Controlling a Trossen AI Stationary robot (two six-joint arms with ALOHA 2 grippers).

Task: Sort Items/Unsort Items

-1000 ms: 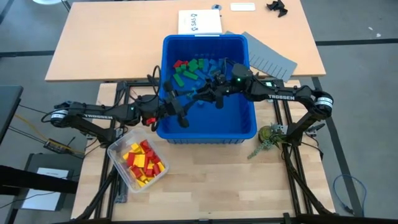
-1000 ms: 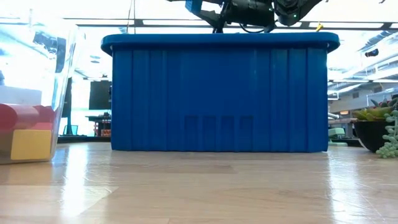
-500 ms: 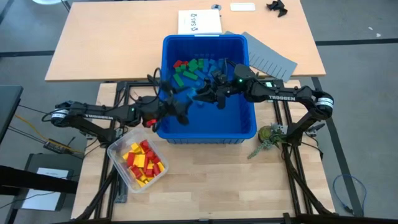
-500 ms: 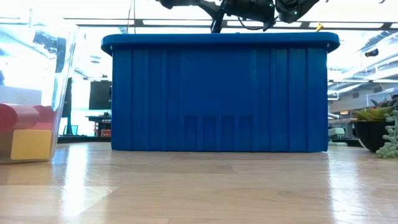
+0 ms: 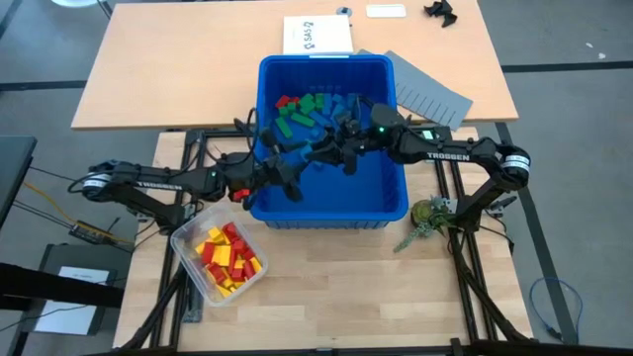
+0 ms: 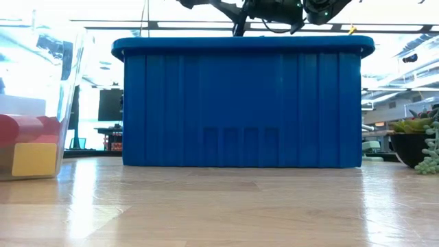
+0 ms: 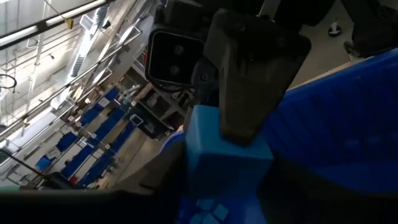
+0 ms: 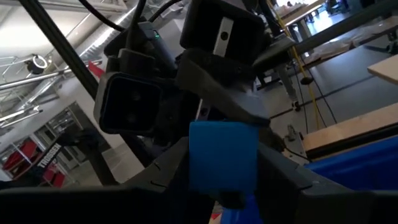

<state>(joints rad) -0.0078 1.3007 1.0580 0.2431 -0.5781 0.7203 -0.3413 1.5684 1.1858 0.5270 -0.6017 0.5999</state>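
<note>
In front of the blue bin [image 5: 327, 214], toward its left corner, a clear tub [image 5: 188, 237] stands on the desk [image 5: 326, 287] holding red and yellow blocks [image 5: 227, 259] (in the low view one yellow block shows through its wall). A small potted plant [image 5: 427, 216] sits just beside the bin's front right corner. Over the middle of the bin the two arms meet. The right gripper [image 5: 332, 154] reaches in across the bin's right rim, and its jaws are clamped on a blue block [image 8: 222, 155] held in the air above the bin. The left gripper [image 5: 297, 166] comes in over the left rim and faces it, with the same block between its jaws. Whether they press on it I cannot tell. At the bin's far end lies a heap of green, red and blue blocks [image 5: 302, 111]. Behind the bin's far right corner rests a grey slotted sheet [image 5: 430, 94], and behind its far rim a white sheet of paper [image 5: 317, 36].
</note>
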